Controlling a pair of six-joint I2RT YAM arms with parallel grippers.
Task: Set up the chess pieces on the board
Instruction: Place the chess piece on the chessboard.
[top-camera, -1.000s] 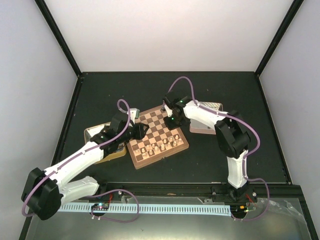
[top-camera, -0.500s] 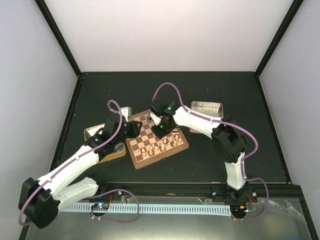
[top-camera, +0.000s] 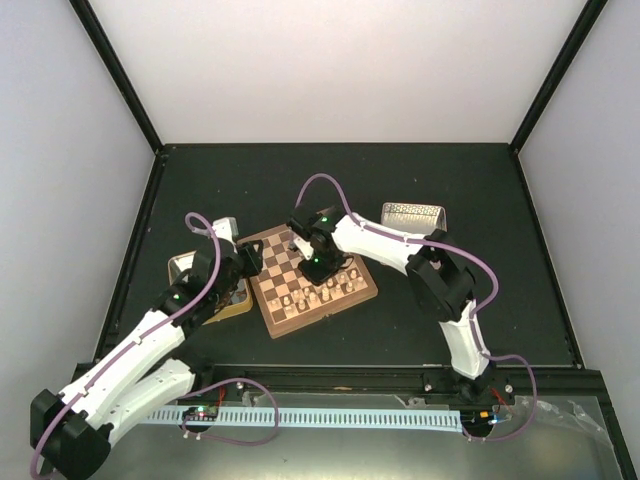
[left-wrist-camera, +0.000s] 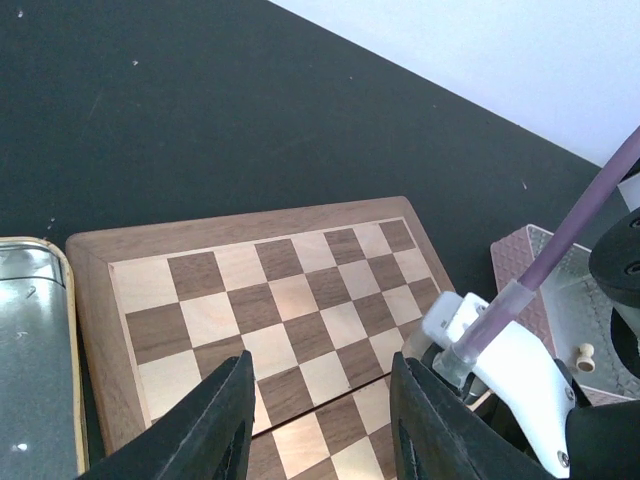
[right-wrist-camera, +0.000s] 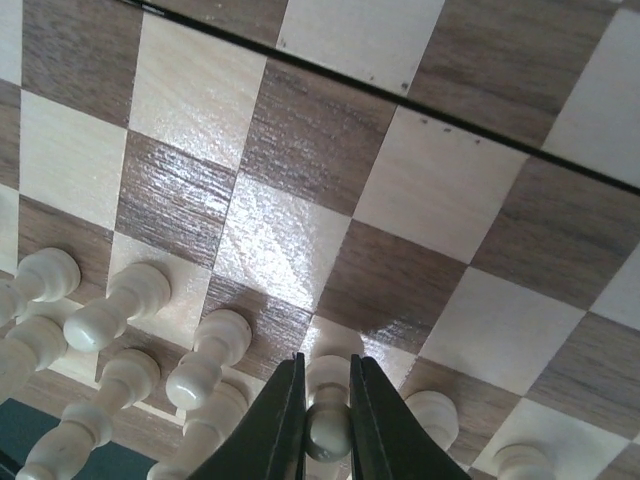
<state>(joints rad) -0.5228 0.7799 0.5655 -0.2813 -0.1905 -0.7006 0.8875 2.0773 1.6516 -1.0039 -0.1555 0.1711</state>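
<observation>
- board (top-camera: 326, 313): lies skewed on the dark table (top-camera: 450, 180), one corner pointing at the table's near edge.
- pieces (top-camera: 318, 290): pale chessmen standing upright in two rows along the board's near edge. The board's far half is bare squares.
- right gripper (right-wrist-camera: 327, 374): over the board's near rows, pointing down at them. Its fingers (right-wrist-camera: 283, 420) are drawn almost together, pinching the round head of one piece (right-wrist-camera: 327, 432).
- that piece: upright, in line with the inner row, other chessmen just beside it on either side. Cannot tell whether its base touches the board.
- left gripper (left-wrist-camera: 322, 372): above the board's left rim, aimed across the bare far half. Its fingers (left-wrist-camera: 225, 420) are part-way apart with nothing between them; bare squares show in the gap.
- left tray (left-wrist-camera: 30, 340): metal, just beside the board's left edge. In the top view it is partly under the left arm (top-camera: 150, 330).
- pink tray (left-wrist-camera: 520, 262): just beside the board's right edge. One loose chessman (left-wrist-camera: 585, 355) lies in it.
- far part of the pink tray (top-camera: 412, 214): beyond the board's right corner, behind the right arm (top-camera: 385, 240), apart from the board.
</observation>
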